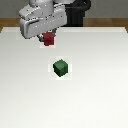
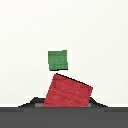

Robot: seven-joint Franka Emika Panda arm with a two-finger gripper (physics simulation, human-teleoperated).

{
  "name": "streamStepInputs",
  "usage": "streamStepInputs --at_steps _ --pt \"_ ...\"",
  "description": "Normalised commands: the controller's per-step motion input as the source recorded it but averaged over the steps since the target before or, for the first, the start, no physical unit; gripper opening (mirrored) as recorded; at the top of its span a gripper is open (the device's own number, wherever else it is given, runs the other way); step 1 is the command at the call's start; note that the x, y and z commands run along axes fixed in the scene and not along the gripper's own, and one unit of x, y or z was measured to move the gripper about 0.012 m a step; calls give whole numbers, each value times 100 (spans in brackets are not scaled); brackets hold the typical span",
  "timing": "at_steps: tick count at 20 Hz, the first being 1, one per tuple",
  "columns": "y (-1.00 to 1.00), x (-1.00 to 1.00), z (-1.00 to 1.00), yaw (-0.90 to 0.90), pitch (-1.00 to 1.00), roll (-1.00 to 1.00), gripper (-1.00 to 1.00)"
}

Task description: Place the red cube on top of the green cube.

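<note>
The red cube [image 1: 48, 39] hangs between my gripper's [image 1: 48, 38] fingers, lifted above the white table [image 1: 30, 90]. It fills the lower middle of the wrist view [image 2: 67, 92], tilted, held between the dark fingers. The green cube [image 1: 61, 67] rests on the table, nearer the camera and slightly toward the exterior view's right of the gripper. In the wrist view the green cube [image 2: 58, 60] shows small beyond the red cube, apart from it. The gripper is shut on the red cube.
The robot's dark base [image 1: 77, 12] stands at the back edge of the table. A brown floor strip [image 1: 10, 22] runs behind the table.
</note>
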Motion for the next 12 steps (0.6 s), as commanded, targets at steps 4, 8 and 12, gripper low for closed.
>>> streamStepInputs --at_steps 4,8,12 --pt "0 75 0 0 0 0 -100" --pt "75 0 0 0 0 0 -100" --pt "25 0 0 0 0 0 -100"
